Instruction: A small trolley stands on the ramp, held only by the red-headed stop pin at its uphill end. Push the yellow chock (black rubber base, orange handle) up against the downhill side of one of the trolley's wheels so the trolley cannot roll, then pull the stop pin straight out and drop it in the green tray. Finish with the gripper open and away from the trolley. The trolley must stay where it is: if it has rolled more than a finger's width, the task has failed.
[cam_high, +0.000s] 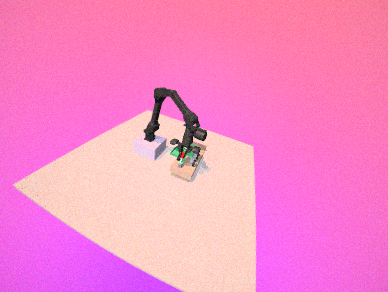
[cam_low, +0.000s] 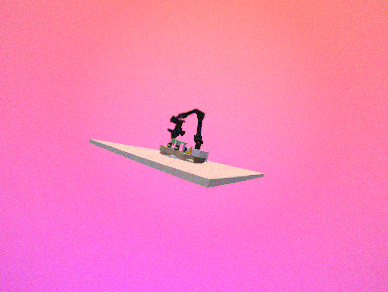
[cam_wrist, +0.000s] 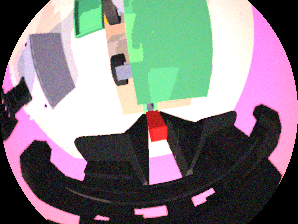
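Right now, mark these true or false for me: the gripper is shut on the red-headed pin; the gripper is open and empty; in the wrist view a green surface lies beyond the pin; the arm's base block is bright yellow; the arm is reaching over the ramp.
1. The black parallel-jaw gripper is shut on the red-headed stop pin. True.
2. The gripper is open and empty. False: it is closed with the pin between its fingers.
3. In the wrist view a large green surface lies beyond the pin. True.
4. The arm's base block is bright yellow. False: it is pale lilac-grey.
5. The arm is reaching over the tan wooden ramp. True.
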